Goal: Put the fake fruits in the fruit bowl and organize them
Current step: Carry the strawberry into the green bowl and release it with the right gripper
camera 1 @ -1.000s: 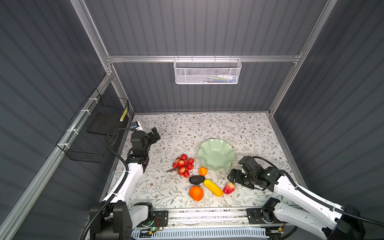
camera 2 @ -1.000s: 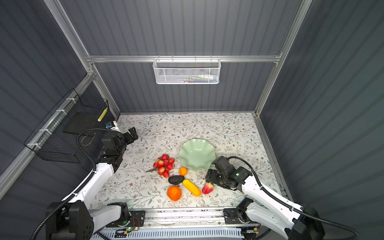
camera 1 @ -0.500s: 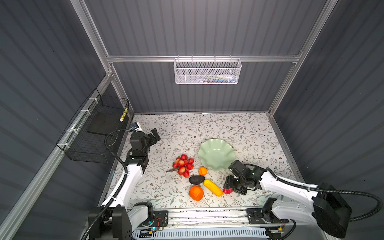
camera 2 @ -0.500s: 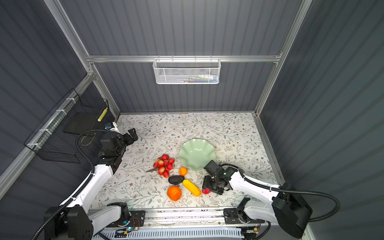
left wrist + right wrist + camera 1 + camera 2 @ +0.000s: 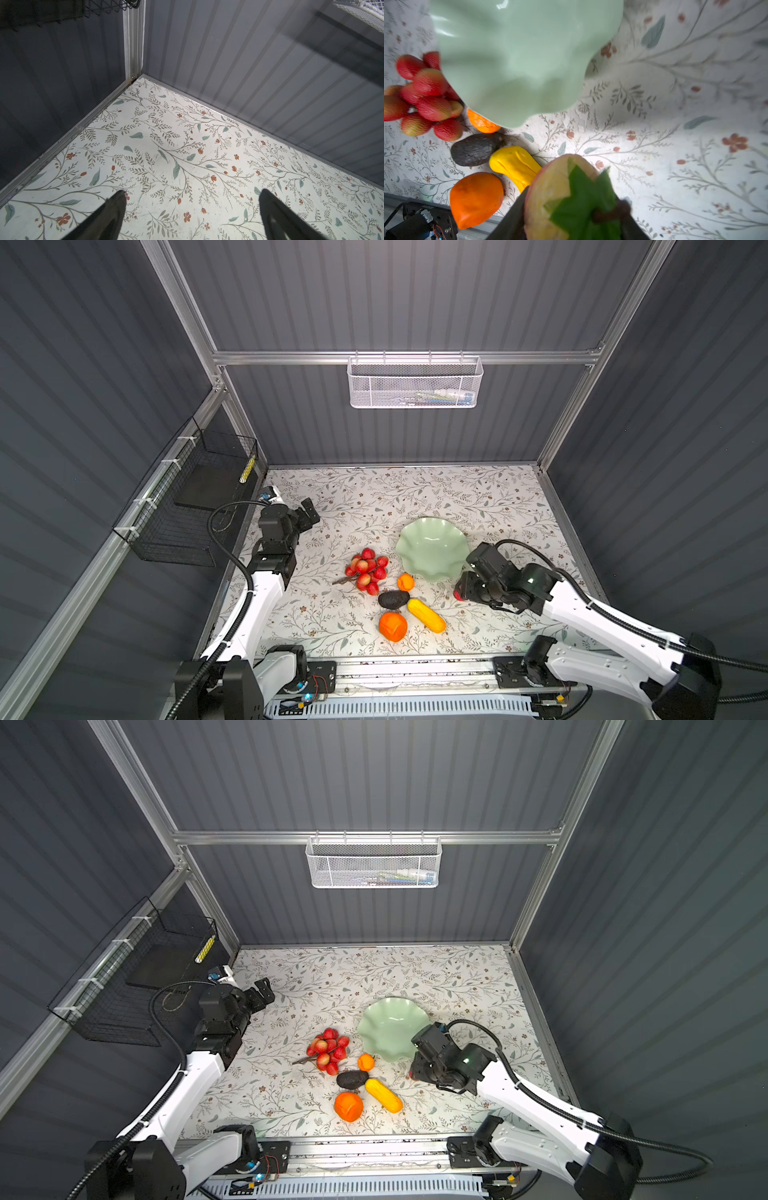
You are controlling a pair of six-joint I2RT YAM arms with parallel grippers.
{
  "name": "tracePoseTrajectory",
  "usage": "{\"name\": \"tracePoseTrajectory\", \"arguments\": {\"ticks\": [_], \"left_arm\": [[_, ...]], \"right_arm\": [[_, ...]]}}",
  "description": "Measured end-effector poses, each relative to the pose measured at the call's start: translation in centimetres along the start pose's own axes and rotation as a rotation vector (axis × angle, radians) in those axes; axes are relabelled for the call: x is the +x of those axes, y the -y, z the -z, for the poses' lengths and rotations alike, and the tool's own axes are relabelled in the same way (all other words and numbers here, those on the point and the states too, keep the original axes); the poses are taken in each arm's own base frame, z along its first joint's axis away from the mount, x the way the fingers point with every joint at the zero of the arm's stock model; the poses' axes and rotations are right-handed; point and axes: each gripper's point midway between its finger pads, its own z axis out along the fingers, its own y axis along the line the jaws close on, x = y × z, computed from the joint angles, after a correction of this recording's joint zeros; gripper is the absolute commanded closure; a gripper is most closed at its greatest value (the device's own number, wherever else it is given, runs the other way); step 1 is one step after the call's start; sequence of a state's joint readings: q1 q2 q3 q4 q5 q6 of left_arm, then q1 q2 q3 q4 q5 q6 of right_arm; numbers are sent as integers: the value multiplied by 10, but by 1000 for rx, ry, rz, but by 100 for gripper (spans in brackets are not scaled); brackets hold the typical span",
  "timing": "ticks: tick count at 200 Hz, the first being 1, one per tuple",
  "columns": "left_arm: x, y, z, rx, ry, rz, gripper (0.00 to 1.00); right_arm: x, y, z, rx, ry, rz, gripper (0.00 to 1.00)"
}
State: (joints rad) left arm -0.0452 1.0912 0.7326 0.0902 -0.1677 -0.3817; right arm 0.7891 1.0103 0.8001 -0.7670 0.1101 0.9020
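Right tool [image 5: 462, 592] clamped on strawberry [image 5: 550, 187], lower right of centre, just beside bowl [image 5: 432, 547]. Left tool [image 5: 309, 512] wide apart over surface [image 5: 415, 497], mid-left of frame.

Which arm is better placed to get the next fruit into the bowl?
Right. The right tool grips the strawberry just beside the bowl. The left tool is open, empty and far from the bowl.
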Motion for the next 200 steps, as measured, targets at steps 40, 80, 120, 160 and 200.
{"name": "tracePoseTrajectory", "arguments": {"ticks": [40, 80, 120, 160, 200], "left_arm": [[7, 0, 0, 7, -31, -3, 1], [16, 5, 9, 40, -79, -6, 1], [20, 12, 20, 81, -126, -6, 2], [36, 19, 29, 132, -211, -10, 5], [51, 29, 44, 194, -315, -19, 9]], "right_arm": [[-51, -32, 6, 42, 95, 142, 56], [-73, -58, -47, 59, 26, 234, 56], [-95, -78, -100, 46, -26, 302, 54], [-114, -82, -145, 9, -91, 301, 50], [-110, -75, -172, 9, -150, 294, 36]]}}
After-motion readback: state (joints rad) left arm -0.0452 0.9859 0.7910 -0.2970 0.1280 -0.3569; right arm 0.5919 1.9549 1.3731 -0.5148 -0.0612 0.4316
